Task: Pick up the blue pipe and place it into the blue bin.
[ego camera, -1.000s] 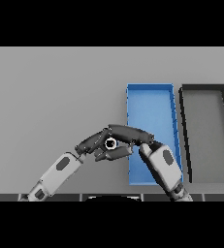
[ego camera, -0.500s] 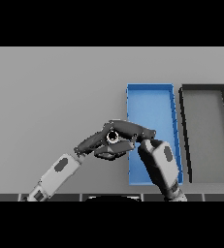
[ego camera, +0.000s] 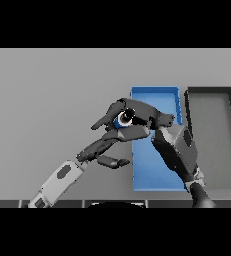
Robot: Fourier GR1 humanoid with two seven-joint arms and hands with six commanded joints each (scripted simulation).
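A blue pipe point(ego camera: 122, 120) and blue bin point(ego camera: 154, 170), a dark grey bin point(ego camera: 214, 145), a grey table point(ego camera: 47, 95).

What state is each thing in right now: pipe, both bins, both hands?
blue pipe: held off the table in the right hand, at the blue bin's left edge, not yet in it.
blue bin: on the table, nothing seen inside.
dark bin: on the table to the right of the blue one, nothing seen inside.
right hand: fingers curled round the pipe.
left hand: below the pipe, fingers relaxed, holding nothing.
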